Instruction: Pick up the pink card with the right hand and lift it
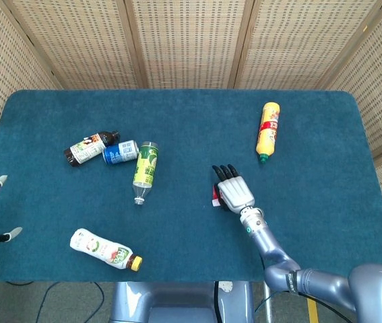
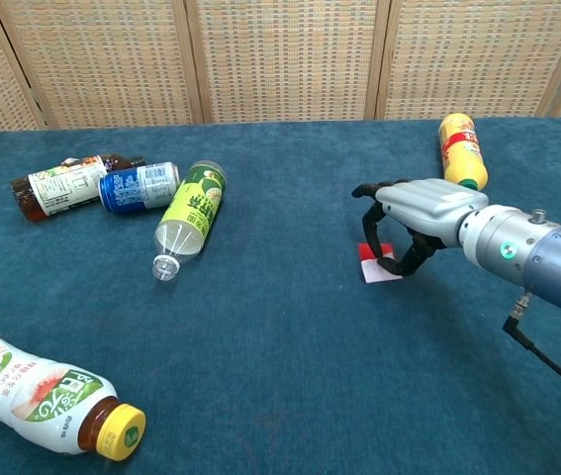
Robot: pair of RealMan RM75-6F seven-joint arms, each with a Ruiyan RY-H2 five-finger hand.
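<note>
Fingers of the right hand [image 2: 414, 213] pinch one pink card [image 2: 374, 262]; four bottles, one can.

Open cloth around right robot hand [image 2: 414, 213]; yellow bottle [image 2: 461, 150] near behind; bottle cluster [image 2: 122, 188] far left.

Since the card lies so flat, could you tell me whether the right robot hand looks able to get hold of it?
Probably yes: the right robot hand is arched over the card, fingertips at its edges, with nothing in between.
</note>
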